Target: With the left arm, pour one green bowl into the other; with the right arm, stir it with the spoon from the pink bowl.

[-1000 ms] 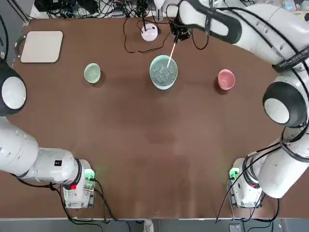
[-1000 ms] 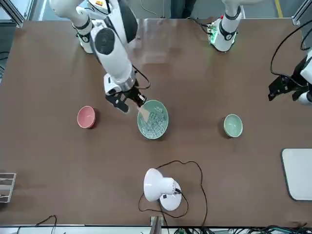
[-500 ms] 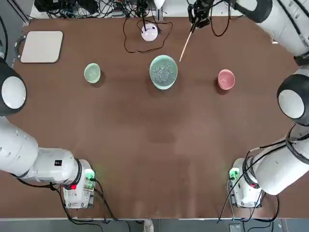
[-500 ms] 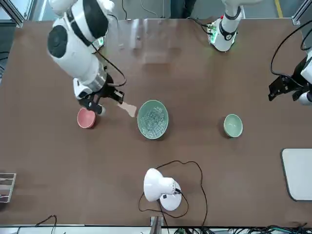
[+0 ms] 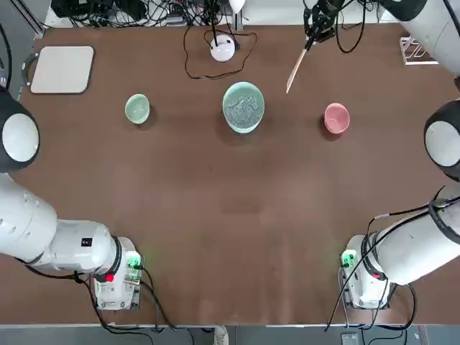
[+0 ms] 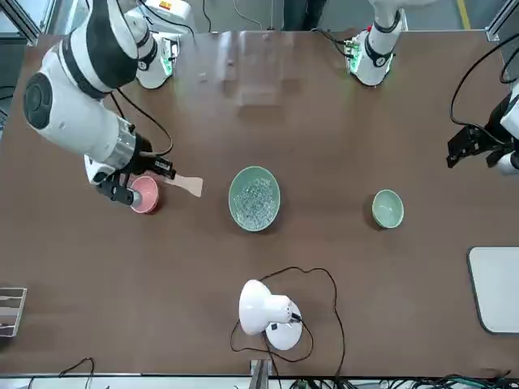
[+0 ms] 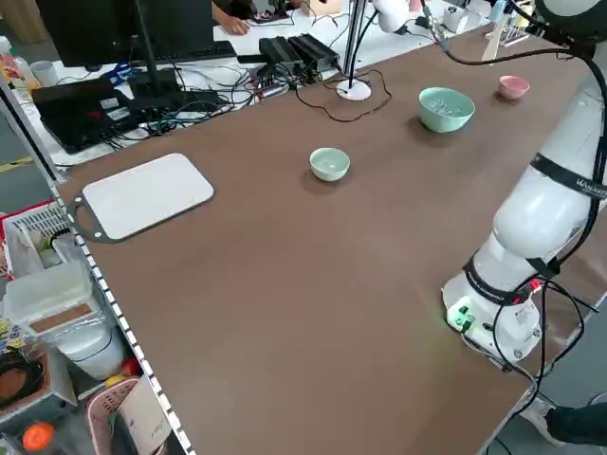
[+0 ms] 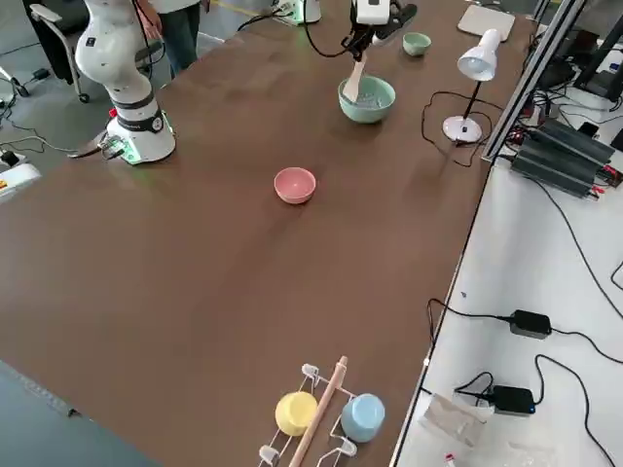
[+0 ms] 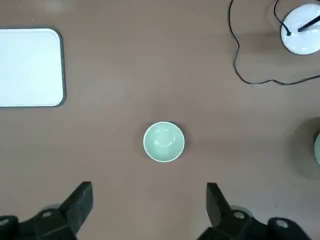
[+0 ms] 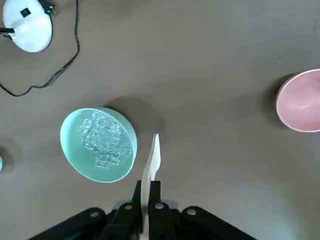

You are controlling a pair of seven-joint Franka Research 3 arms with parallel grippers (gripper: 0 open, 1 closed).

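Observation:
My right gripper [image 5: 315, 36] is shut on the handle of the pale wooden spoon [image 5: 297, 69]. It holds the spoon in the air between the wide mint-green bowl [image 5: 244, 106] and the pink bowl [image 5: 336, 118]. In the right wrist view the spoon [image 10: 151, 161] points out from the fingers beside the mint bowl [image 10: 98, 144], which holds pale clear bits. The small sage-green bowl [image 5: 137, 109] stands alone to the left and looks empty [image 9: 164, 142]. My left gripper [image 6: 477, 147] hangs open and empty, well above the table, on the robot's side of the small bowl.
A white desk lamp [image 5: 223, 47] with a looping black cable stands behind the mint bowl. A white board [image 5: 62, 69] lies at the far left corner. A rack with a yellow and a blue cup [image 8: 321, 413] sits off the robot's right, far corner.
My right gripper moved the spoon away from above the mint bowl and carried it to the robot's right, toward the pink bowl. The left arm and all three bowls stayed put.

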